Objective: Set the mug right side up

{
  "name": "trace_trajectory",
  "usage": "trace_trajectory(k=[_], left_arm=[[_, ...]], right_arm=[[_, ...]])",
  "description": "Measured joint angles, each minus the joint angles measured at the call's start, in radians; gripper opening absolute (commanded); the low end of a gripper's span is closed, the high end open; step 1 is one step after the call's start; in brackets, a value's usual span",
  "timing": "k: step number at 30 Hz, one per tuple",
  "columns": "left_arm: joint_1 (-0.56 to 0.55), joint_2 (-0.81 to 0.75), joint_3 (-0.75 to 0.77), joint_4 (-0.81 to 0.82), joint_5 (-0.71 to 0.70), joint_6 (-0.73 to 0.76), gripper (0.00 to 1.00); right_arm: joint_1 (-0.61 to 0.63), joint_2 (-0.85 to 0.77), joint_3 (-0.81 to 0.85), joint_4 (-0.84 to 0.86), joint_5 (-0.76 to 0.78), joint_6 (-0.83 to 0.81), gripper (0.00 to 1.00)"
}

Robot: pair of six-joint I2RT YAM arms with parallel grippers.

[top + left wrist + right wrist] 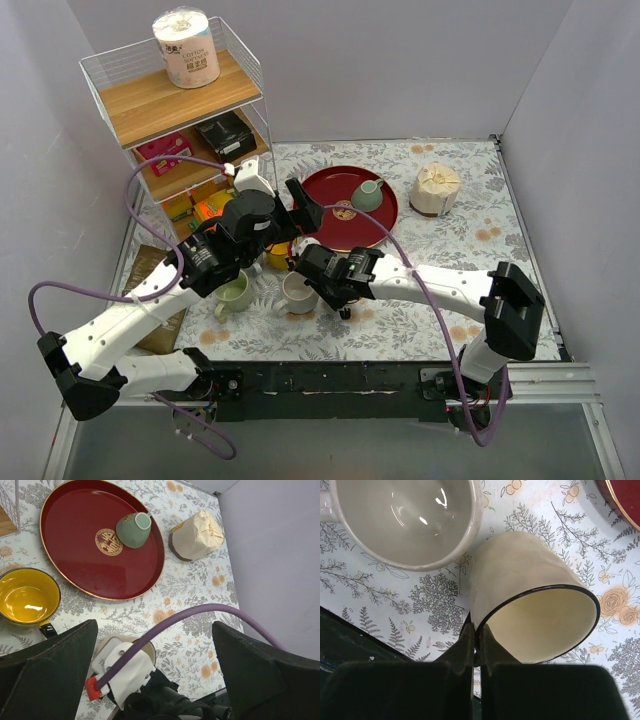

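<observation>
**Floral-cloth table and what sits on it**

Table (440,330) has a floral cloth. Red tray (325,195) at far centre, with a paper-wrapped bundle (437,189) just right of it. Yellow cup (27,596) sits beside the tray's left edge. Green mug (233,295) and cream mug (297,293) are side by side, nearer. Wire shelf rack (140,105) far left, brown packet (150,265) near left.

The mug (520,575) looks smooth enamel, the tray (75,535) glossy.
</observation>
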Motion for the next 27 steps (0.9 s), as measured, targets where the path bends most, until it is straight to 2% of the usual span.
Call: trace_trajectory(k=[15,18,19,22,24,27], left_arm=[[0.0,-0.032,0.101,-0.054,-0.073,0.035,0.98],[0.0,-0.035,0.115,-0.06,-0.082,0.043,0.98],[0.0,-0.037,0.117,-0.061,-0.085,0.045,0.98],[0.0,-0.042,0.117,-0.065,-0.09,0.046,0.98],[0.0,-0.044,0.117,-0.068,-0.092,0.046,0.98],[0.0,-0.045,0.117,-0.068,-0.097,0.049,0.98]], right_arm=[[0.023,0.166,0.138,-0.122,0.037,-0.046,0.01],[0.025,0.181,0.158,-0.138,0.035,-0.054,0.15],[0.025,0.183,0.162,-0.14,0.031,-0.055,0.24],[0.025,0.184,0.175,-0.142,0.017,-0.06,0.33],[0.025,0.184,0.194,-0.142,0.013,-0.067,0.35],[0.025,0.184,0.233,-0.143,0.0,-0.076,0.46]])
